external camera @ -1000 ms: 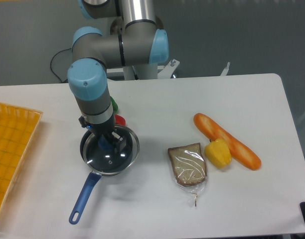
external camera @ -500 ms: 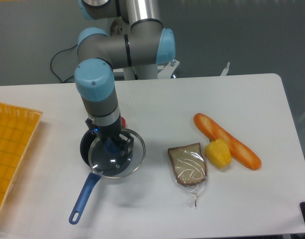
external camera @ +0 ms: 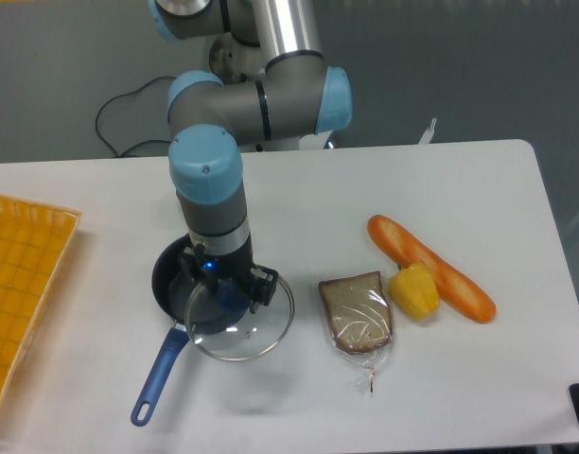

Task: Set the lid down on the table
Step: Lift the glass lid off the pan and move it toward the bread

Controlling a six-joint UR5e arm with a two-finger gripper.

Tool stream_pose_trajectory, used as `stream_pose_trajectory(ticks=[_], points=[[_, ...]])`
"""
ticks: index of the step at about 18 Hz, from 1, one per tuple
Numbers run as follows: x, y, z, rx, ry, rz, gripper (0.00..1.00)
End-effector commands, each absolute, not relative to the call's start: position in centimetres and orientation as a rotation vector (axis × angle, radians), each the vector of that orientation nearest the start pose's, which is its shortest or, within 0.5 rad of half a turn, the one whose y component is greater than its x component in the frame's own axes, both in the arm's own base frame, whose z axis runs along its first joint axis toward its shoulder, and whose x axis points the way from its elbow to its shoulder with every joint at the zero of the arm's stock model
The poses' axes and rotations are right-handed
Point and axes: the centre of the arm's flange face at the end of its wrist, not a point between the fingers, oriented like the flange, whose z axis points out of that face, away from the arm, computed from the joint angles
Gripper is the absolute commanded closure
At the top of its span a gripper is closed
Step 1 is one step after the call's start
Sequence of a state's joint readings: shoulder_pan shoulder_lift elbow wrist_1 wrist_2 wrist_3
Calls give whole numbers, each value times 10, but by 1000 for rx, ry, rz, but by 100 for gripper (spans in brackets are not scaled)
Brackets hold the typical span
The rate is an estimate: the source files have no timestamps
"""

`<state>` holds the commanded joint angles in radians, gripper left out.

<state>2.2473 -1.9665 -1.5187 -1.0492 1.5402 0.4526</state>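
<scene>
The round glass lid [external camera: 247,331] with its metal rim hangs slightly above the pan, shifted to the pan's right so it overlaps the pan's right edge. My gripper [external camera: 231,295] is shut on the lid's blue centre knob, reaching straight down from above. The dark frying pan [external camera: 171,274] with its blue handle [external camera: 157,375] sits on the white table [external camera: 299,203], partly hidden behind the arm and the lid.
A wrapped slice of bread [external camera: 357,312] lies just right of the lid. Beyond it are a yellow pepper-like item [external camera: 414,291] and an orange baguette [external camera: 431,268]. A yellow-orange gridded tray [external camera: 20,293] is at the left edge.
The gripper has carried the lid to the right and toward the front, off the pan's centre. The pan's left inside now shows uncovered.
</scene>
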Motion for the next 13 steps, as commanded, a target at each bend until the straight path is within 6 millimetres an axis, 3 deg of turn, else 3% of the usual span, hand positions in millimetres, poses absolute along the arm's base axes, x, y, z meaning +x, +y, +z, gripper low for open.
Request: stream_pose_trajectory(ticks=[9,13], points=[[-315,603,330,-2867,-608,24,51],[-316,606,321,-2861,-644,11,51]])
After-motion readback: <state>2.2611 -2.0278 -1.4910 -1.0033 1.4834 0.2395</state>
